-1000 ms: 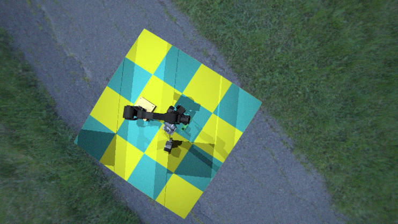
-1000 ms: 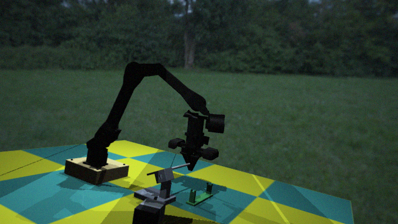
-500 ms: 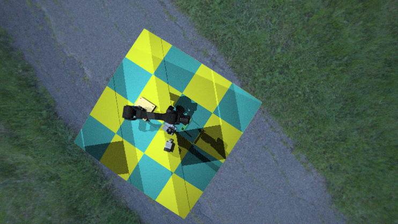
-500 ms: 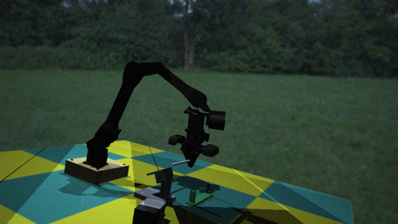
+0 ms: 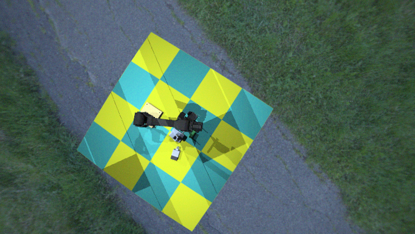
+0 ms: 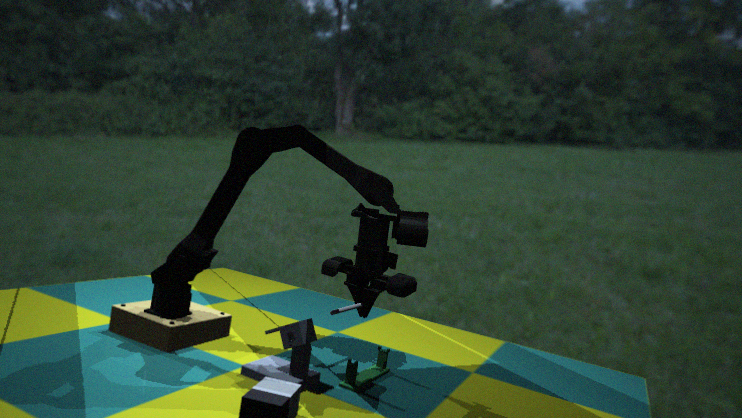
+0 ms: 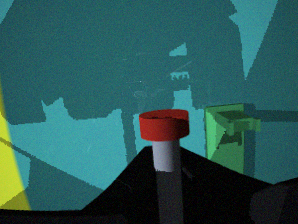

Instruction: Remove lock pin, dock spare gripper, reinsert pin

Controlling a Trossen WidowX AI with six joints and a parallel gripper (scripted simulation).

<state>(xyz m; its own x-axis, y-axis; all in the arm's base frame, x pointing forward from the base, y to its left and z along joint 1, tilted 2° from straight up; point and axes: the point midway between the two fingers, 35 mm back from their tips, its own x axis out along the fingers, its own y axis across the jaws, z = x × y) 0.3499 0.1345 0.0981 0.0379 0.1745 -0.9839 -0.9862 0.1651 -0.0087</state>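
Observation:
My gripper (image 6: 365, 311) is shut on the lock pin (image 6: 346, 308) (image 7: 166, 156) and holds it in the air above and to the right of the mount. The pin's red head (image 7: 164, 126) faces the wrist camera; its shaft points left, clear of the socket, in the exterior view. The grey mount (image 5: 176, 135) stands with its tilted socket block (image 6: 297, 334) on a post; a thin rod sticks out of the block's left side. The spare gripper (image 5: 175, 154) (image 6: 268, 398), a grey and black block with a small spigot, is apart from the mount. The fingertips are hidden in the top view.
A green cradle (image 5: 193, 134) (image 6: 367, 374) (image 7: 218, 145) with two uprights stands right of the mount, below my gripper. The arm's pale base box (image 5: 152, 109) (image 6: 205, 325) is at the left. A yellow and teal checkered mat (image 5: 185, 213) (image 6: 576, 371) lies under everything.

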